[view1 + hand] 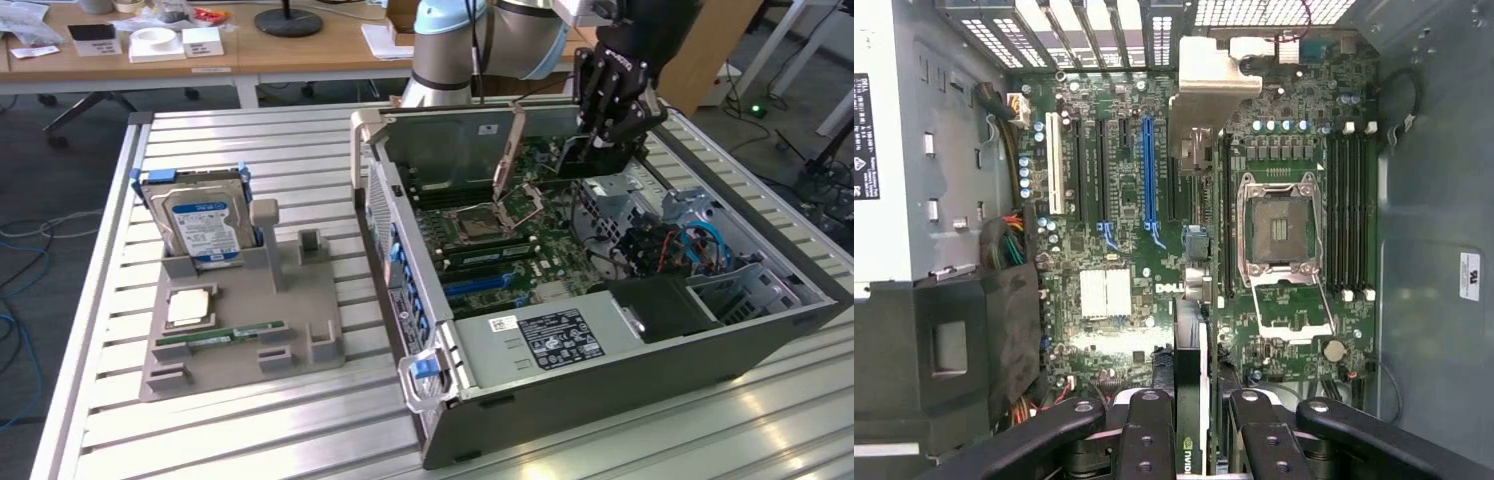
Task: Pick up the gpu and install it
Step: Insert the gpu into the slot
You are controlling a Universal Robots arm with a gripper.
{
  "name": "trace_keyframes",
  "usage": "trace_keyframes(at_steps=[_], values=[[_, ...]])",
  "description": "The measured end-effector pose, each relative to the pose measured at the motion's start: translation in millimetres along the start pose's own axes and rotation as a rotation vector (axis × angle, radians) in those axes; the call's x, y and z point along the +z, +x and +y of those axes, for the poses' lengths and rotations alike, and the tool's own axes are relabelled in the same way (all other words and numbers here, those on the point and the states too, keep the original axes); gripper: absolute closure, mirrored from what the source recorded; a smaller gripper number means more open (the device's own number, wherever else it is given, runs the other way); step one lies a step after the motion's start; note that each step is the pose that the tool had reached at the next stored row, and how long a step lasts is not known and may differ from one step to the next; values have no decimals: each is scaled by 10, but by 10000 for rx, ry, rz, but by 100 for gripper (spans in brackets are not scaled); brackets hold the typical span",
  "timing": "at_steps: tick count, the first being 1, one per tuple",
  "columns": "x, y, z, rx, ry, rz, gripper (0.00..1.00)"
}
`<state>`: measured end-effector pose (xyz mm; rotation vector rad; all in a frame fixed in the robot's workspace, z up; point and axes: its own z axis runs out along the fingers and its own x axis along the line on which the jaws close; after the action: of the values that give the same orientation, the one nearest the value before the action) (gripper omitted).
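My gripper (603,135) hangs over the open computer case (747,345), above the motherboard (514,245). It is shut on the gpu (587,160), a dark card held on edge. In the wrist view the gpu (1192,380) runs away from the camera between the two black fingers (1149,425), and its silver bracket (1216,80) points toward the vented rear wall of the case. The card floats above the board, beside the long blue slot (1149,170) and apart from it. The slots underneath stand unfilled.
A grey holder (247,350) at the exterior view's left carries a hard drive (200,215), a processor chip (187,305) and a green RAM stick (220,337). The processor socket (1279,225) lies open. Black memory slots (1349,210) and cable bundles (1004,245) flank the board.
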<state>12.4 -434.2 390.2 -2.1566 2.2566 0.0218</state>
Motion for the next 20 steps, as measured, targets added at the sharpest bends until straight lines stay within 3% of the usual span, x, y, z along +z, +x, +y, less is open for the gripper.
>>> trace_keyframes(at_steps=[13, 20], values=[[2, 0, 0, -1, 0, 0, 74], [73, 2, 7, 0, 1, -2, 74]])
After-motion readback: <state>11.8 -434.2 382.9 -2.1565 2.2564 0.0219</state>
